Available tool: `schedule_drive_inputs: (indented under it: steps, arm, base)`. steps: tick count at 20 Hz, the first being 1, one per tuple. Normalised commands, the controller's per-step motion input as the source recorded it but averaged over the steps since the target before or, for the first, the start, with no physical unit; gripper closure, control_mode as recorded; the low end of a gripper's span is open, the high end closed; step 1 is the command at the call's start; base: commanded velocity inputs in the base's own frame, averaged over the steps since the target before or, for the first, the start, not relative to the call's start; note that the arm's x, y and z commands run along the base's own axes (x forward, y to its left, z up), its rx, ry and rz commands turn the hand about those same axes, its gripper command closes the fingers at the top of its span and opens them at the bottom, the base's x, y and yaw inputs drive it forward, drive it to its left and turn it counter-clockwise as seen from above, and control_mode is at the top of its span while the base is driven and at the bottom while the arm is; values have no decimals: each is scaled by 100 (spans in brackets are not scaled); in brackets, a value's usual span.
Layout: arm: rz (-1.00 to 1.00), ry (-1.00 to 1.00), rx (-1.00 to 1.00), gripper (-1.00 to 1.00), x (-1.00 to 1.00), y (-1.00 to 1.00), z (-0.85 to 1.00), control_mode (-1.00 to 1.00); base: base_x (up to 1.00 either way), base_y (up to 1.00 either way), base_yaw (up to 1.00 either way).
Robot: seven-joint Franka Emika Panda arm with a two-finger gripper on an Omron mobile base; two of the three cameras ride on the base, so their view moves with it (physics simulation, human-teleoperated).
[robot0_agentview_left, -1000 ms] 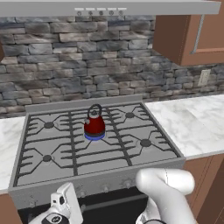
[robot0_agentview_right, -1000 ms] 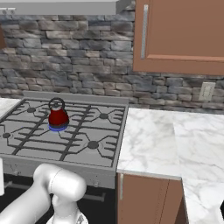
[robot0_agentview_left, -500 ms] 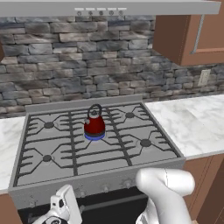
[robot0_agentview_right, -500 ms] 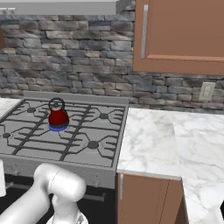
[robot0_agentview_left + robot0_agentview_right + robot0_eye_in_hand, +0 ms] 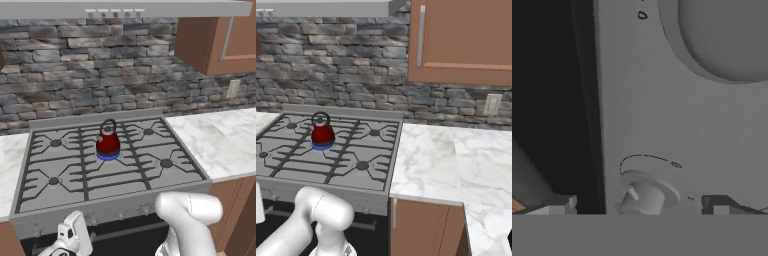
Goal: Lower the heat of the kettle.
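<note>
kettle (image 5: pixel 108 144): upright on the stove (image 5: pixel 150 175), on the middle burner toward the back, dark loop handle up
hand (image 5: pixel 639 210): low at the stove's front panel, jaws spread wide, the knob between them
knob (image 5: pixel 644 194): grey, on the panel, just ahead of the hand, between its fingertips
desk (image 5: pixel 431 160): white marble, right of the stove
</note>
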Motion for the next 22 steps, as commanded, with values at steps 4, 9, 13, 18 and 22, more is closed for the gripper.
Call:
schedule_drive_inputs:
  steps: [4, 9, 13, 18, 22]
  arm:
    - [0, -8, 4, -100, 9, 0, 0, -100]
    - [0, -9, 3, -100, 4, 0, 0, -100]
    - [0, -13, 4, -100, 0, 0, 0, -100]
    - [0, -15, 4, -100, 0, -8, 0, -100]
    - [0, -15, 3, -100, 0, -13, 0, -100]
  base:
    - [0, 0, 0]
    - [0, 0, 0]
    - [0, 0, 0]
    - [0, 0, 0]
    - [0, 0, 0]
